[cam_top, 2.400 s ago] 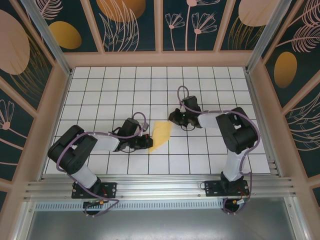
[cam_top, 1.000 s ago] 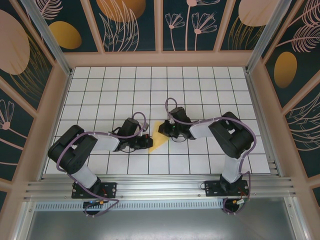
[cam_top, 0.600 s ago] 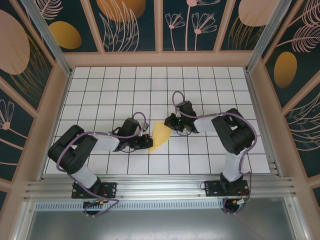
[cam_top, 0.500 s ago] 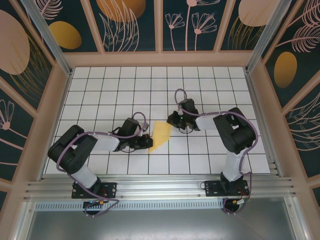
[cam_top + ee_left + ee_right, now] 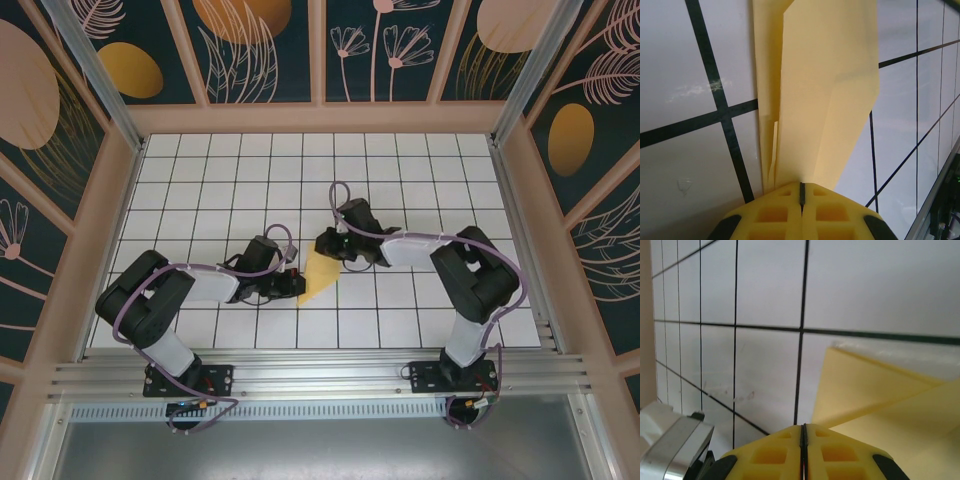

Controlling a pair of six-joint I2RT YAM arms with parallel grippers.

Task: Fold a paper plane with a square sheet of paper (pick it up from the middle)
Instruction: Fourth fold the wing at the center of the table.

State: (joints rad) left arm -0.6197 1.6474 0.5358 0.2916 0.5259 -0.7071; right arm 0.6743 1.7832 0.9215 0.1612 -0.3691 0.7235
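While the left gripper (image 5: 298, 286) keeps its pinch on the near end of the folded sheet of paper (image 5: 320, 276) at mid table (image 5: 420, 170), the right gripper (image 5: 324, 243), jaws together, has shifted from the sheet's right side to its far tip, probably to press a crease.

Your right gripper (image 5: 803, 429) has its yellow fingers pressed together. Just beyond them, to the right, folded yellow paper (image 5: 875, 395) lies on the gridded table (image 5: 765, 285).

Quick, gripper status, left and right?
Left gripper: closed, holding the folded yellow paper.
Right gripper: closed at the paper's edge; a grip cannot be told.
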